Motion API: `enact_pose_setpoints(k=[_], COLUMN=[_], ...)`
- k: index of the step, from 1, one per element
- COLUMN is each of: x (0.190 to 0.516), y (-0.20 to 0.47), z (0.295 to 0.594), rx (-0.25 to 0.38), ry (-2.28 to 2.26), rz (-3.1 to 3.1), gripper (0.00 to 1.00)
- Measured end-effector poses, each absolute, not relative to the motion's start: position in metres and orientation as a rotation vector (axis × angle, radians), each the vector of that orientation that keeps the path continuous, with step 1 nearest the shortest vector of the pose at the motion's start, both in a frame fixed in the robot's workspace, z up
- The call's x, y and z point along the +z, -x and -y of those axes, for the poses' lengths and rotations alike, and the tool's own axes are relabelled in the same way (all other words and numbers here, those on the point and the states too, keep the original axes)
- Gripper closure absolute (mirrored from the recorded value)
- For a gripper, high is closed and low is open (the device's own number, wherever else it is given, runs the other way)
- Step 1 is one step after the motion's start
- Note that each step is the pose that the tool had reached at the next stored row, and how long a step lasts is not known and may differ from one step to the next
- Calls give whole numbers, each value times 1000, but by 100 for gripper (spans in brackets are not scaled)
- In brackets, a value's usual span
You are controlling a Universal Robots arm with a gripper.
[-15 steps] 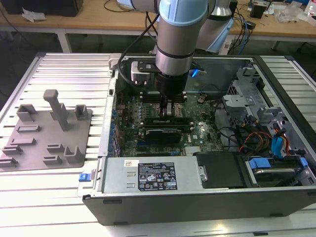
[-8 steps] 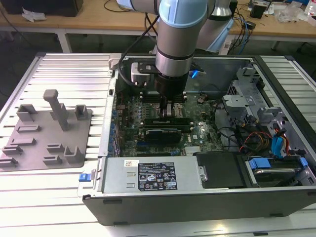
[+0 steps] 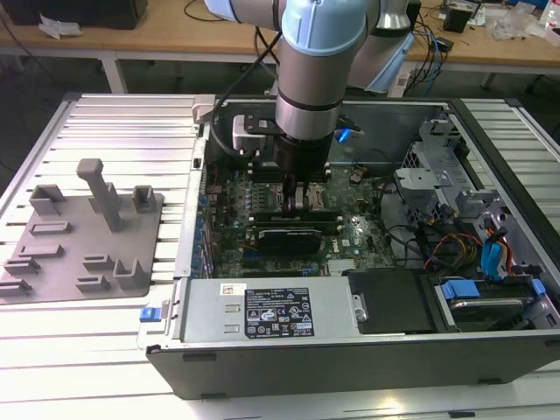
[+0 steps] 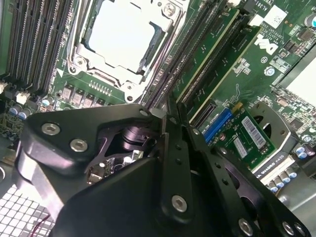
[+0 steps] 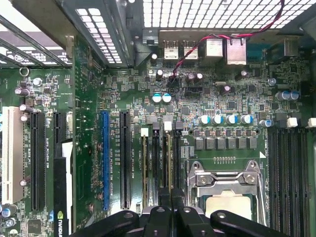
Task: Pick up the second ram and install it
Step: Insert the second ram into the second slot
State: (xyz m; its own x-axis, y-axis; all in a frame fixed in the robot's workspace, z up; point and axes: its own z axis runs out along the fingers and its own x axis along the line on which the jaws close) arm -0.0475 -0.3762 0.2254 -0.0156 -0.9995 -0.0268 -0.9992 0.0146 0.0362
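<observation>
Gripper [image 3: 300, 203] sat closed on the second ram [image 5: 170, 163], over the memory slots [image 5: 157, 168] below. You risked a crooked seat if it was misaligned.

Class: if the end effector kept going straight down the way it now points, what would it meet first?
Most likely the memory slots beside the CPU socket: the end effector points down at the motherboard there. How far above them it sits is unclear.

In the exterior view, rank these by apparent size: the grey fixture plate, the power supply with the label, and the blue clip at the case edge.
1. Power supply, slightly the largest, though it sits nearer the camera.
2. Grey fixture plate, close behind.
3. Blue clip, far smaller.
</observation>
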Motion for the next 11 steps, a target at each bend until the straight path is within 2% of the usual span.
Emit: enact_pose_setpoints(k=[4, 5, 6, 7, 11], x=[224, 224, 224, 225, 257], y=[48, 47, 48, 48, 48], z=[376, 376, 376, 376, 376], rx=[-70, -71, -70, -70, -70], ry=[-2200, -2200, -2200, -2199, -2200], rz=[2233, 2234, 2234, 2233, 2234], gripper=[91, 89, 83, 83, 83])
